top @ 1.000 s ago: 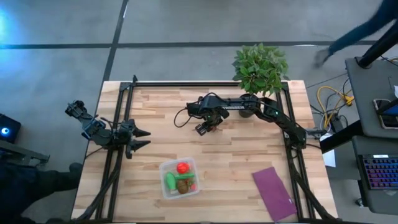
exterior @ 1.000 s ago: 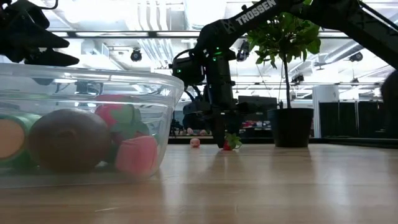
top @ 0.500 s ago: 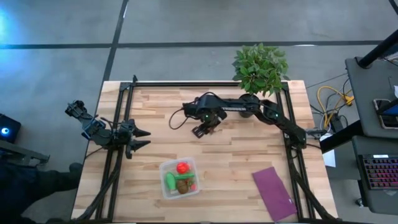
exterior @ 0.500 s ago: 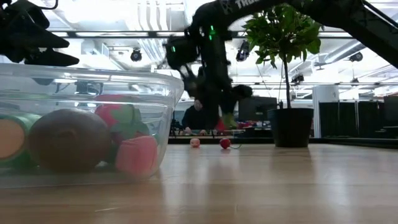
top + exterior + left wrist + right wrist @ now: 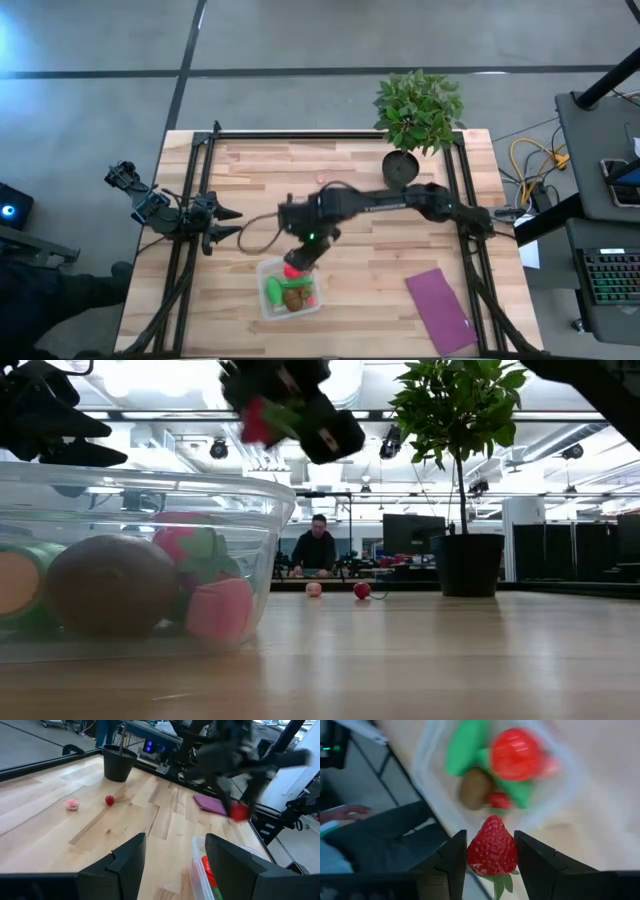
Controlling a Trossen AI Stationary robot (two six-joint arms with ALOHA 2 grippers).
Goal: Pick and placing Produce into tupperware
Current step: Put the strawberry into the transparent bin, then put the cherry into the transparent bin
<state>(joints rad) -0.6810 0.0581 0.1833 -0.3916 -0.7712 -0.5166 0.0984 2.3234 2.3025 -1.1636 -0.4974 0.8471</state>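
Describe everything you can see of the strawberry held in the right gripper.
The strawberry is a small toy-like piece, glossy red with fine seed dimples and a green leafy cap. It is clamped between the two dark fingers of the right gripper, tip pointing away from the wrist. It hangs in the air above the edge of the clear tupperware, touching only the fingers.
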